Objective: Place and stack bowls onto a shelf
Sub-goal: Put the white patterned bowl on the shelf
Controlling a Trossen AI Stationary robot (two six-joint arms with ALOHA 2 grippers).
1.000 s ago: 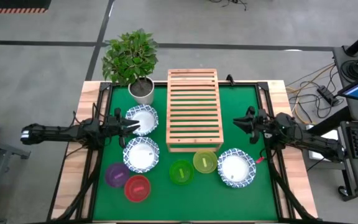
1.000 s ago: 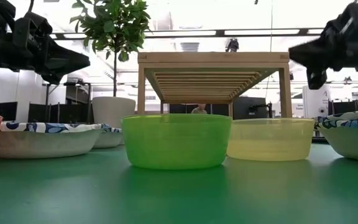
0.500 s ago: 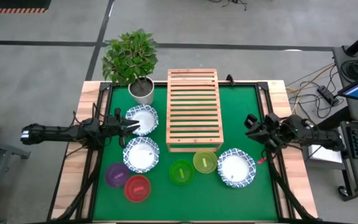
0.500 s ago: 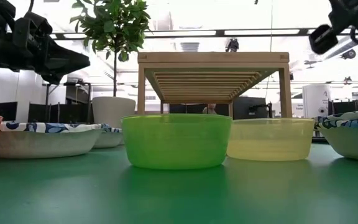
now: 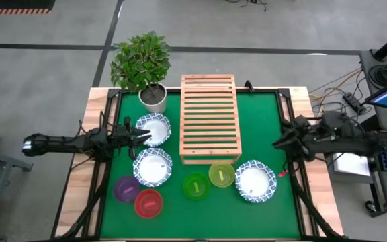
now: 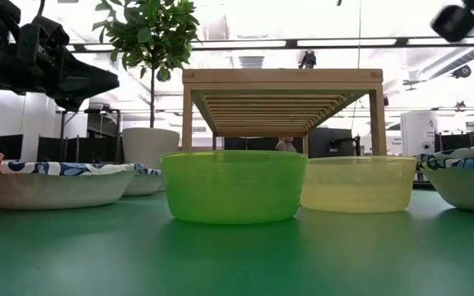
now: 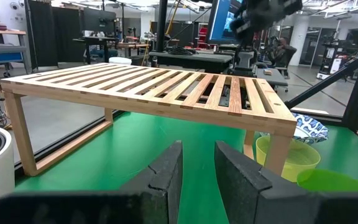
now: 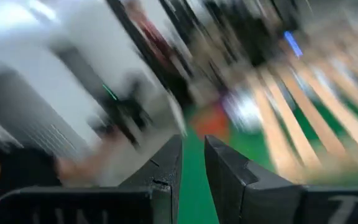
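The light-wood slatted shelf (image 5: 209, 118) stands on the green mat, also in the low view (image 6: 282, 82) and the left wrist view (image 7: 166, 87). Three white blue-rimmed bowls rest on the mat: far left (image 5: 154, 129), near left (image 5: 152, 167), near right (image 5: 254, 181). The purple (image 5: 126, 189), red (image 5: 148, 203), green (image 5: 196, 186) and yellow (image 5: 221, 174) bowls sit near the front. My left gripper (image 5: 143, 136) (image 7: 197, 165) hovers partly open by the far-left white bowl's rim, holding nothing. My right gripper (image 5: 277, 142) (image 8: 193, 155) is slightly open and empty, high by the right edge.
A potted plant (image 5: 142, 67) in a white pot (image 5: 154, 98) stands at the far left corner beside the shelf. Bare green mat (image 5: 261, 121) lies right of the shelf. Wooden table borders (image 5: 82, 181) flank the mat.
My right gripper has drawn back from right of the shelf toward the table's right edge and risen, turning as it went; its wrist view is blurred by the motion. The bowls and shelf have not moved.
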